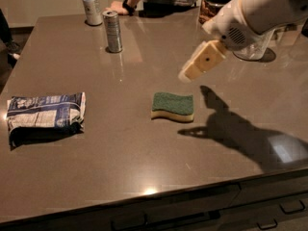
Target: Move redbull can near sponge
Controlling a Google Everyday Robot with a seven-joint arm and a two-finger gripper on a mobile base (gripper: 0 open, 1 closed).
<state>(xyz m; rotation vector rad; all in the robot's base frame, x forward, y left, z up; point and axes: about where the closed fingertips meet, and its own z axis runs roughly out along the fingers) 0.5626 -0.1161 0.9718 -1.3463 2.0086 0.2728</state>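
The redbull can [112, 32] stands upright at the far left of the dark table, slim and silver-grey. The sponge [173, 107] lies flat near the table's middle, green top over pale yellow foam. My gripper [188, 74] hangs in the air above and just right of the sponge, reaching in from the upper right on a white arm. It holds nothing and is well to the right of the can.
A shorter whitish can [91, 8] stands behind the redbull can. A blue-and-white printed bag [44, 115] lies at the left. A dark-lidded jar [216, 1] and a glass container [257, 44] stand at the back right. A person's arm [126, 3] rests at the far edge.
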